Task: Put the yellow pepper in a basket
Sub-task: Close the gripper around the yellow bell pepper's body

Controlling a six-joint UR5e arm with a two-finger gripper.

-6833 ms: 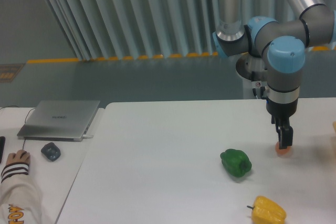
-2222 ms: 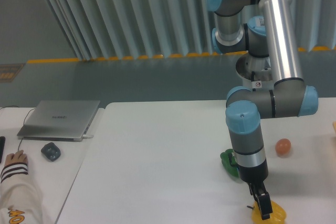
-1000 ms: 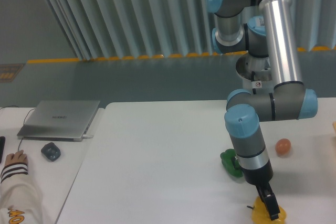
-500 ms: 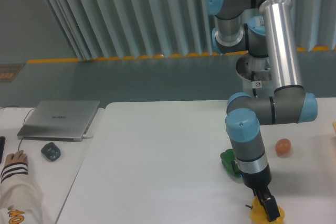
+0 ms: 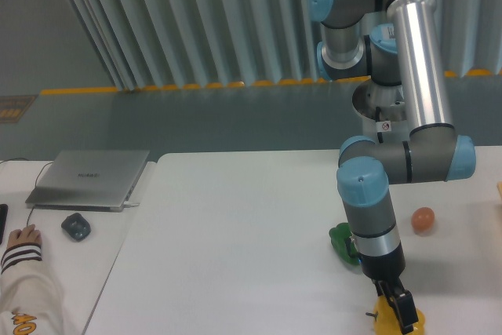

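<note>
The yellow pepper [image 5: 386, 324] lies at the table's near edge, low on the right, with its dark stem pointing left. My gripper [image 5: 403, 313] points down onto it. One dark finger lies across the pepper's front and the other is hidden behind it. The fingers look shut on the pepper, which still rests on the table. The basket is out of view.
A green pepper [image 5: 340, 241] sits just behind my forearm, partly hidden by it. A small orange ball [image 5: 423, 219] lies further right. A tan sliver [image 5: 499, 188] shows at the right edge. On the left are a laptop [image 5: 89, 177], a mouse [image 5: 76, 226] and a person's hand [image 5: 23, 238].
The gripper left the orange ball and came down on the yellow pepper. Over the last second it settled slightly lower, and the pepper's stem shifted a little down and left.
</note>
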